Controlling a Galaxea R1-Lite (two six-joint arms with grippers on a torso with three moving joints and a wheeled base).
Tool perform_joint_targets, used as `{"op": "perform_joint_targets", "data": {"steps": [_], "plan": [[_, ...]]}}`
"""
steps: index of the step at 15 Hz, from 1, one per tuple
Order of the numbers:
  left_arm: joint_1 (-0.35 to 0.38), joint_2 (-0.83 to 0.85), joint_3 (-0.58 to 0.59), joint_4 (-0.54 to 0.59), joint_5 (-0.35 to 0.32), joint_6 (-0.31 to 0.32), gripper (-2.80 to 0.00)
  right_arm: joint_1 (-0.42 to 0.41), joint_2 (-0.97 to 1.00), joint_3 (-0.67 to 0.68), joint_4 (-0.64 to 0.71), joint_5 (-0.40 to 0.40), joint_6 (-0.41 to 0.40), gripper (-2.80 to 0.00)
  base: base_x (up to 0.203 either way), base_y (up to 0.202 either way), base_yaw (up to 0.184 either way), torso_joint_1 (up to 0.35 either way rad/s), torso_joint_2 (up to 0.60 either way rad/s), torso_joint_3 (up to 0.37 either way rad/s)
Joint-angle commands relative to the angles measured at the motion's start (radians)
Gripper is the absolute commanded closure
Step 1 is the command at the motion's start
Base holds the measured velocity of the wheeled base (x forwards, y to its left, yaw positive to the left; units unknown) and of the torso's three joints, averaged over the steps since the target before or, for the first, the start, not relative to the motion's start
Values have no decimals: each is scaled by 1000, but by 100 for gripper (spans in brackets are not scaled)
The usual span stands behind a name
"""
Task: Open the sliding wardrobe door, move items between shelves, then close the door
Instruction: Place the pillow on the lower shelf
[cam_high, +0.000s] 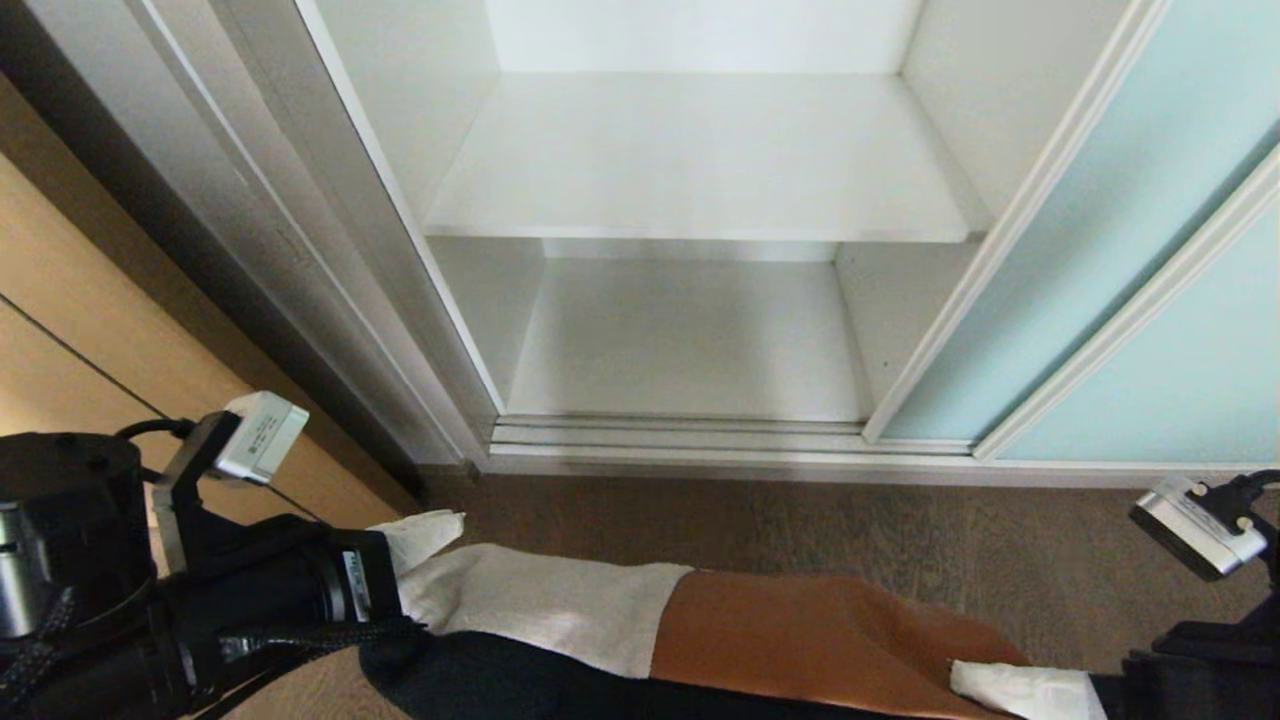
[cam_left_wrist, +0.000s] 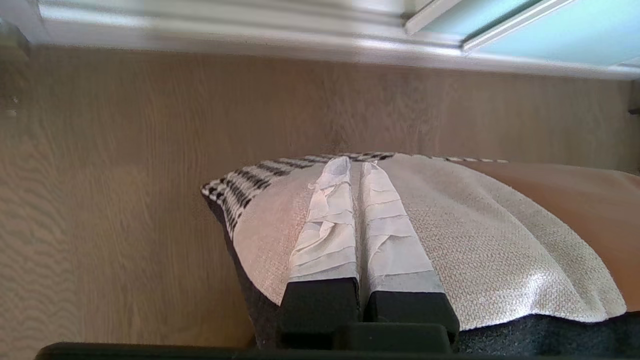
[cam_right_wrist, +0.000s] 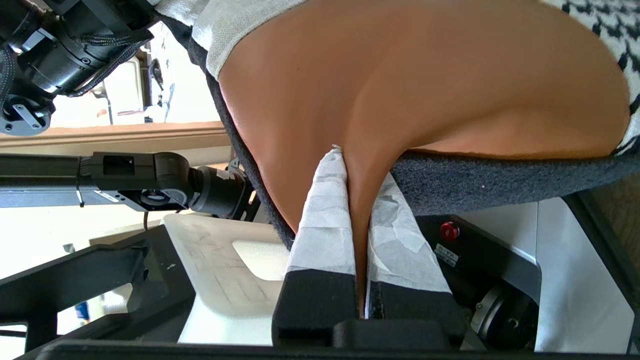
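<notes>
Nearest you, at six o'clock in the head view, the cushion (cam_high: 760, 630) hangs level between both arms above the wood-grain floor (cam_high: 900, 530). Your left gripper (cam_left_wrist: 356, 175) is clamped on the beige-grey corner at about eight o'clock; your right gripper (cam_right_wrist: 357, 185) pinches a fold of the rust-brown patch at about four o'clock. Holding opposite ends likely keeps the soft cushion spread flat, ready to slide onto a board rather than droop against its front edge.

Beyond the floor lies the silver bottom track (cam_high: 680, 440). Past it, at twelve o'clock, the lower shelf (cam_high: 690, 350) and, farther in, the upper shelf (cam_high: 700, 160) both stand bare. The sliding wardrobe door (cam_high: 1120, 250) is pushed aside toward two o'clock, and the tan wood-grain door (cam_high: 90, 330) flanks the opening at nine o'clock. Nothing visible blocks the way in, though the opening looks little wider than the cushion.
</notes>
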Motion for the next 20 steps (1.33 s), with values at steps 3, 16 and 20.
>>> {"op": "perform_joint_targets", "data": {"steps": [3,16,20], "plan": [[0,2,0,-4,0,-2,0,1,11,-2,-1,3,5,0,0,0,0,4,4,-197],[0,14,9,-3,-1,-20,0,-3,95,21,-116,2,47,0,0,0,0,3,3,-196],[1,33,-70,-3,24,-77,0,-36,214,-31,-173,1,53,0,0,0,0,1,1,-53]]}}
